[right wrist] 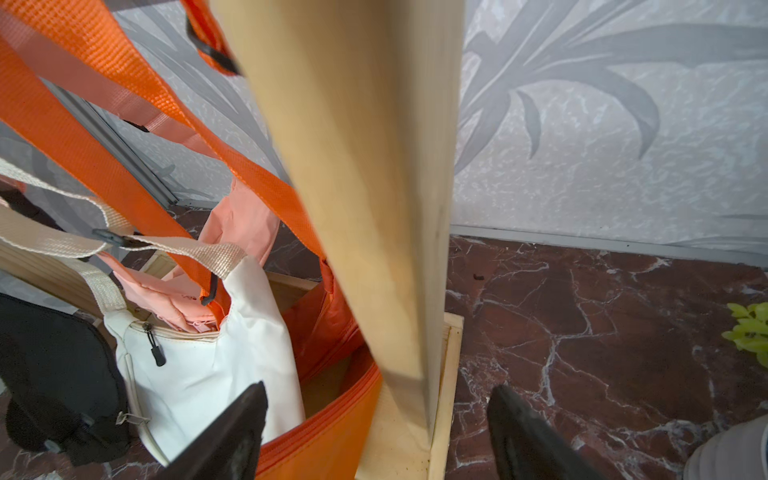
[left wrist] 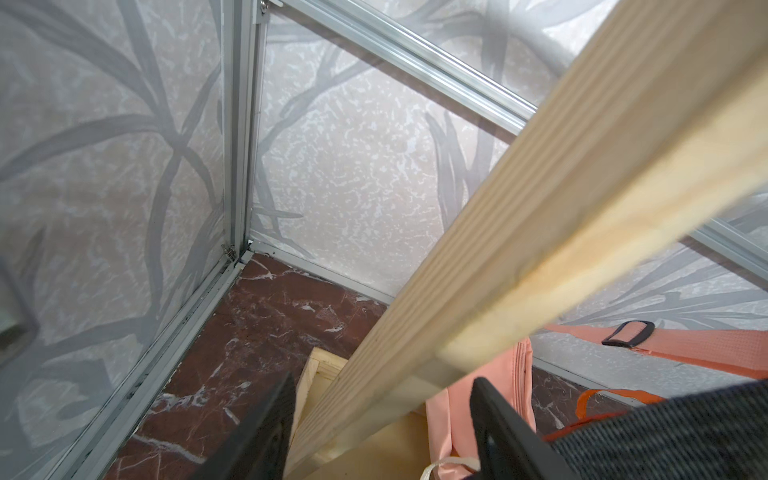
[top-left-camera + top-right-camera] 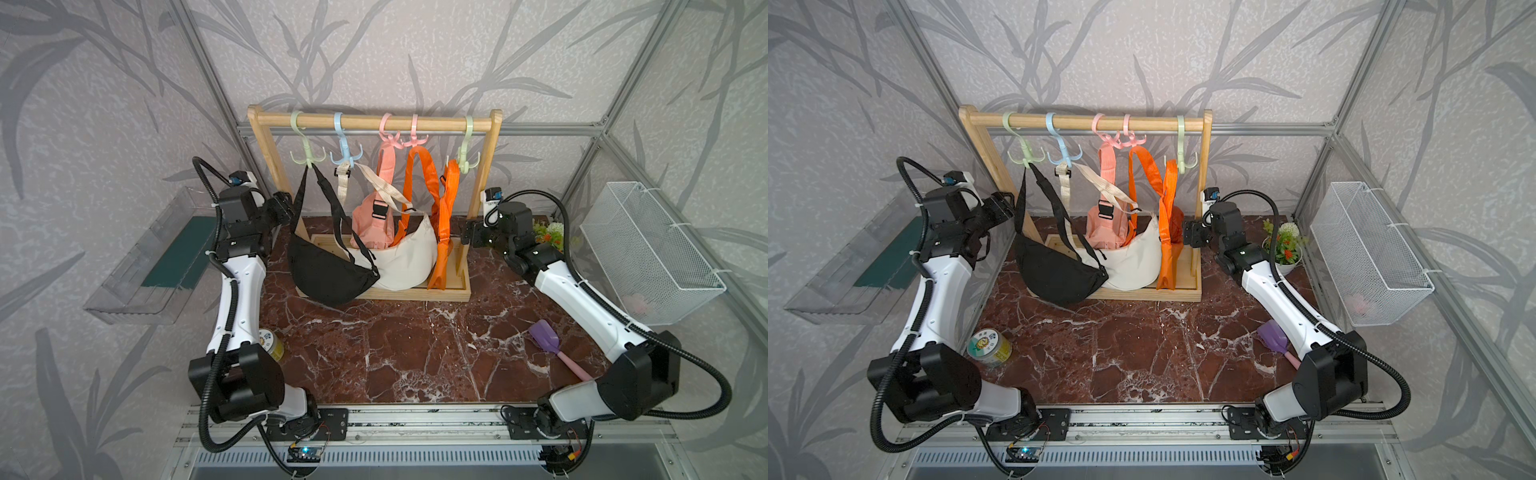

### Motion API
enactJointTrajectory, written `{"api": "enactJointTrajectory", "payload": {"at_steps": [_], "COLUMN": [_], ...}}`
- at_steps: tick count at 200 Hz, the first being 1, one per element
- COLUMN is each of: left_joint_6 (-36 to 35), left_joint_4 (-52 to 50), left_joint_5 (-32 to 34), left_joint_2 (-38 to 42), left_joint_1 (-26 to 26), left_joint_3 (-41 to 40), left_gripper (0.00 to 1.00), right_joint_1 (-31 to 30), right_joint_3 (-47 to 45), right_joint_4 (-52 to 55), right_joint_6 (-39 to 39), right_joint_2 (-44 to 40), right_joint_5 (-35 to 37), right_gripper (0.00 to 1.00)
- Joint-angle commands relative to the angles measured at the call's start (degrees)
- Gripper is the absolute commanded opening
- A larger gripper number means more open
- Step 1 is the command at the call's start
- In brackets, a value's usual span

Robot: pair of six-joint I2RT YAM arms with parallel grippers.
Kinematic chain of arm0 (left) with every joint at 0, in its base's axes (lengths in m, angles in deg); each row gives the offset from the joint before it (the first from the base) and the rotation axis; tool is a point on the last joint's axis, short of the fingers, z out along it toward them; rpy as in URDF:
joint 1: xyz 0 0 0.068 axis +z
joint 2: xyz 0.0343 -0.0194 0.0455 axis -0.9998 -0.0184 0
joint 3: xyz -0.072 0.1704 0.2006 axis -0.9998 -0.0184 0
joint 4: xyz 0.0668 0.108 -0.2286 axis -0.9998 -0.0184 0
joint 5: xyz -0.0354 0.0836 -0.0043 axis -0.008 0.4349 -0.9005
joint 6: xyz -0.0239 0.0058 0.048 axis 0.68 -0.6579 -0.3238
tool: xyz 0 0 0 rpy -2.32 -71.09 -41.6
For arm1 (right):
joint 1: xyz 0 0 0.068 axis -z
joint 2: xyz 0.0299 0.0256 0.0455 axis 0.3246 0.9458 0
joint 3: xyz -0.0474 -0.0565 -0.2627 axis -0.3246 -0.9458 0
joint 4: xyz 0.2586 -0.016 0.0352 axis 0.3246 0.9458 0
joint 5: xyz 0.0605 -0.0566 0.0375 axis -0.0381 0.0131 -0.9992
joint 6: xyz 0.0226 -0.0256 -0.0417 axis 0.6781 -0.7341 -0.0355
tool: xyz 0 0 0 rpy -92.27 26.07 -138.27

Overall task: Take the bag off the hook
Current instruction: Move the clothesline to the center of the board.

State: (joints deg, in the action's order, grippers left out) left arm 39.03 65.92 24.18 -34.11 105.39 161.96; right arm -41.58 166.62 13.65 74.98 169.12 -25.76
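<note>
Bags [image 3: 328, 274] all hang from the hooks [image 3: 306, 153] on the far rack [image 3: 1084, 121] in both top views; none is off yet. Left wrist view: the left gripper [image 2: 382, 399] gapes around the left post [image 2: 498, 249], holding nothing. Right wrist view: the right gripper [image 1: 378, 399] gapes around the right post [image 1: 361, 187], empty.

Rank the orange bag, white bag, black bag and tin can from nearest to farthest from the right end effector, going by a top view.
1. Orange bag: right beside the right end effector, at the right end of the rack.
2. White bag: middle of the rack.
3. Black bag: left end of the rack.
4. Tin can: far off at the front left.
</note>
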Motion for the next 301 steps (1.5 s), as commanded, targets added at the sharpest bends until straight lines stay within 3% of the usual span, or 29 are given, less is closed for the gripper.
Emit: {"api": "enactJointTrajectory", "payload": {"at_steps": [1,38,50,136,174,223,251,276,301], "left_joint_6": [-1.0,-2.1,-2.0,-1.6,-1.3,-1.3,-0.8,-0.4,-0.1], "left_joint_4": [4.4,8.1,9.4,14.8,15.3,15.4,15.1,14.9,14.3], "left_joint_5": [-2.3,-5.7,-7.3,-11.4,-14.5,-16.4,-16.9,-16.7,-16.3], "left_joint_2": [-0.6,-1.7,-1.9,-0.6,2.2,6.9,8.6,9.7,10.8], "left_joint_1": [0.3,0.3,0.3,0.3,-0.2,-1.4,-2.7,-3.4,-3.8], "left_joint_3": [1.4,0.8,0.4,-5.0,-8.8,-14.3,-15.9,-16.7,-17.5], "left_gripper": [0.67,0.55,0.55,0.23,0.18,0.17,0.17,0.17,0.17], "right_joint_1": [-0.2,-0.1,0.0,0.5,1.9,3.9,4.5,5.0,5.7], "right_joint_3": [3.0,5.1,5.3,4.8,4.0,3.9,4.8,4.3,4.8], "right_joint_4": [-0.8,-0.6,-0.7,-0.3,-1.3,0.3,2.1,1.8,1.7], "right_joint_6": [-0.8,-1.6,-1.7,-3.2,-3.3,-4.3,-6.1,-7.5,-7.8], "right_joint_2": [1.7,3.4,3.5,1.1,-0.6,-2.1,-2.8,-3.3,-2.5], "right_joint_5": [1.4,1.9,2.0,1.6,0.1,-2.2,-2.6,-4.2,-4.2], "right_gripper": [0.77,0.65,0.63,0.49,0.34,0.29,0.31,0.59,0.63]}}
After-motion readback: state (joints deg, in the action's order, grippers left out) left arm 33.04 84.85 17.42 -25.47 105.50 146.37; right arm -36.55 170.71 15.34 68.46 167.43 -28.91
